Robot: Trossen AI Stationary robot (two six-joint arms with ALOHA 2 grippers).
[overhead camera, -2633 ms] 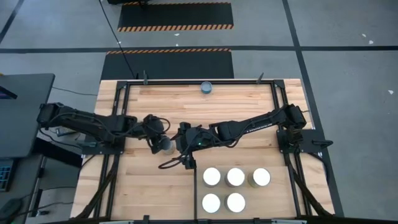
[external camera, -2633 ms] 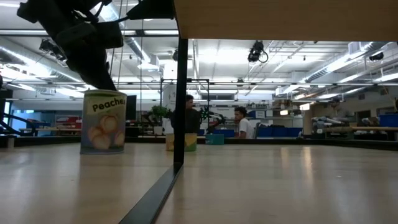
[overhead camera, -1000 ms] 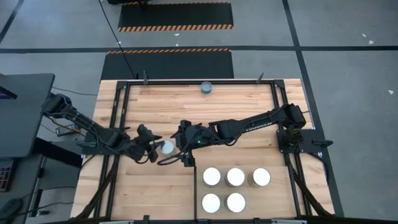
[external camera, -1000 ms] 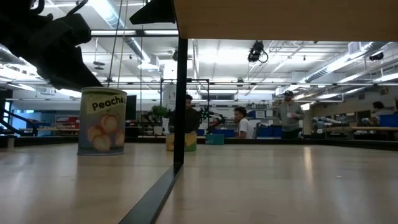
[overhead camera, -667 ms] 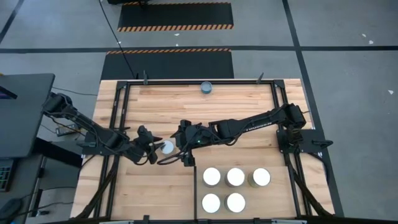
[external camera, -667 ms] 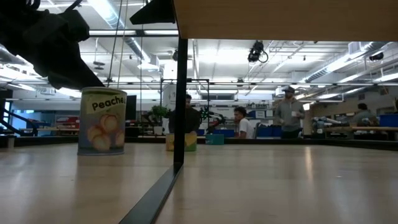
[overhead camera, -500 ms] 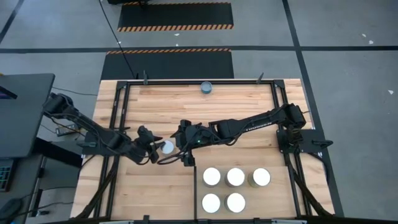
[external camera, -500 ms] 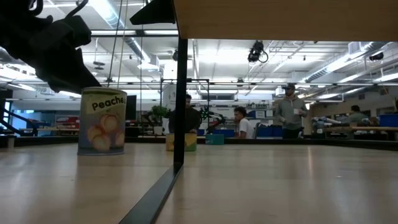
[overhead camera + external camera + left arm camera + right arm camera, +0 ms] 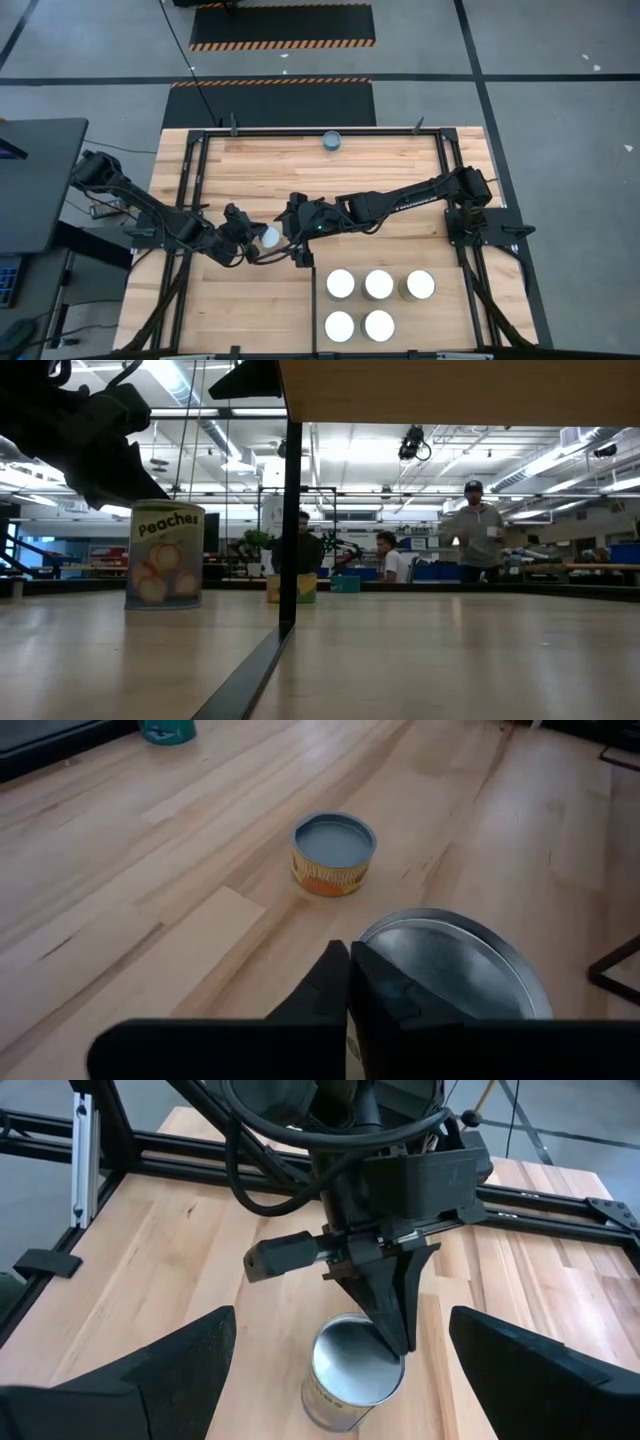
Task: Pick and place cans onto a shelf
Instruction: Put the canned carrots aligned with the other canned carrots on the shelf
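The left gripper (image 9: 392,1342), fingers pressed together, rests against the can (image 9: 270,236) at table centre. The right gripper (image 9: 292,237), spread wide at the can's 3 o'clock, looks ready to grasp it; next comes closing on it and carrying it toward the shelf (image 9: 445,320) at 4 o'clock.

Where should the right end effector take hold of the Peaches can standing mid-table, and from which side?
Grip the Peaches can's curved side wall at mid-height, coming in level from the right arm's side. It stands upright, and the open right end effector flanks it. The shut left end effector sits at the far rim, so avoid the top.
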